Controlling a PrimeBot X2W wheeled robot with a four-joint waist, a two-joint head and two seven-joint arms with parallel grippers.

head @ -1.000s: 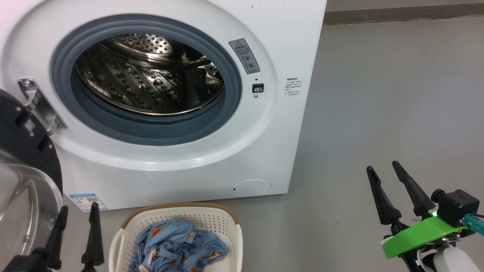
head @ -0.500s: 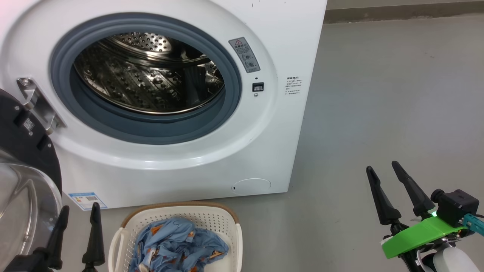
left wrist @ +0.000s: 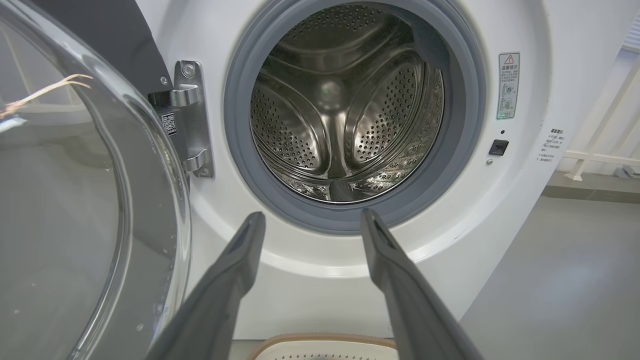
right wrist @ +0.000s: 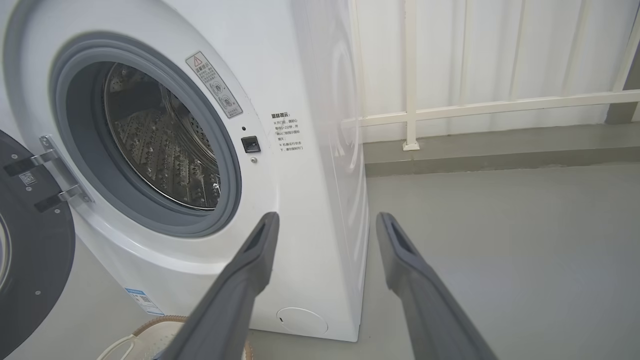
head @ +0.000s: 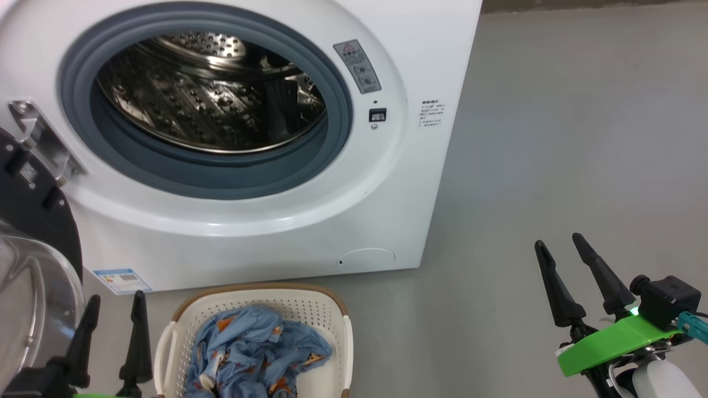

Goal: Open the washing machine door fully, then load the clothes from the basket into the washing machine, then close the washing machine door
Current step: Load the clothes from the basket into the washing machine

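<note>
Both tools are spread wide with nothing between their fingers. Seen from the head, the left tool hangs low at the left, fingers pointing up toward the washing machine. The right tool hangs over the grey floor at the far right, well apart from everything the task concerns.

Just to the right of the left tool sits the basket, its brown rim near the foot of the machine. Inside it the clothes lie in a crumpled blue heap, touched by neither tool. The heap is cut off by the view's bottom edge, so no clear long axis can be read. From the left wrist, the fingers aim at the drum and the basket's rim shows at the bottom between them, so the clothes lie below and slightly ahead of that tool.

On the left tool's other side the door stands swung out on its hinge, glass bowl just beside the fingers. The opening inside the grey gasket is unobstructed and the drum holds nothing visible. The opening step looks done and loading not yet begun. The left arm is plainly the nearer one: it would need to tip downward and shift right to reach the heap, minding the door at its flank.
</note>
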